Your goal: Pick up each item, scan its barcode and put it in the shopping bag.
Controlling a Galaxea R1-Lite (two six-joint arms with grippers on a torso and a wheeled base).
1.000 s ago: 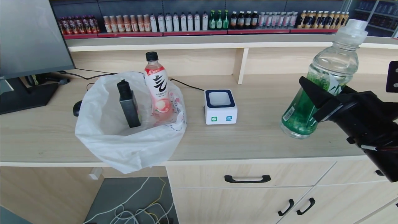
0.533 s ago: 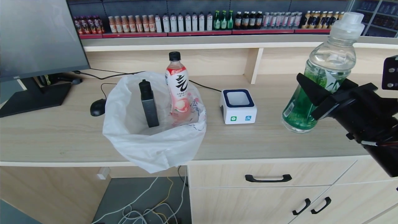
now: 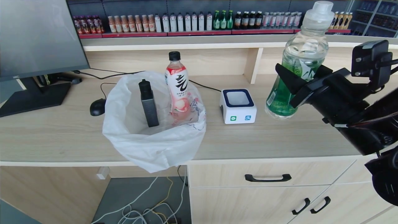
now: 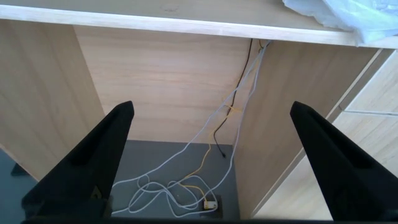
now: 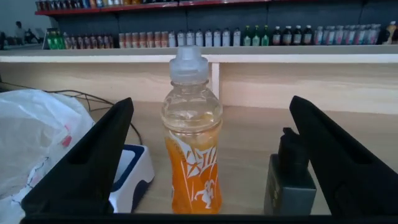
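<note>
A: R arm, what's it got?
B: R gripper (image 3: 297, 73) is clamped on a clear plastic bottle of green drink (image 3: 303, 53) w/ pale wide cap and leaf-pattern label. Btl is up off the pale wood counter (image 3: 279, 137), top tipped toward 1 o'clock. White barcode strip (image 3: 271, 99) low on its side, too small to read.

A: What's between it & the bag?
B: One white cube scanner w/ navy-rimmed window (image 3: 238, 107), near the held btl at its 9 o'clock. Two small icons on its front, green & blue. The thin white plastic shopping bag (image 3: 149, 146) is just beside the scanner at 9, mouth open, front sagging over the counter edge.

A: Count in the bag?
B: Two, both upright: a dark grey squarish bottle (image 3: 148, 105) & a pink peach-drink bottle w/ black cap (image 3: 178, 90). Its white label has a big black brush character & a fruit pic.

A: Other stuff?
B: One black mouse (image 3: 98, 107) at the bag's 9, one black monitor (image 3: 37, 34) at 10. Long row of shelf bottles (image 3: 199, 21) at 12. Three black handles (image 3: 268, 178) on the cupboards below.

A: R wrist cam?
B: An orange-drink bottle w/ pale cap (image 5: 191, 149) & a dark boxy bottle (image 5: 292, 174) stand side by side on the counter. Can't match them to the head view.

A: L arm?
B: L gripper (image 4: 211, 106) has fingers wide apart, below the counter edge, facing white & yellow cables (image 4: 199, 180) on the floor.
</note>
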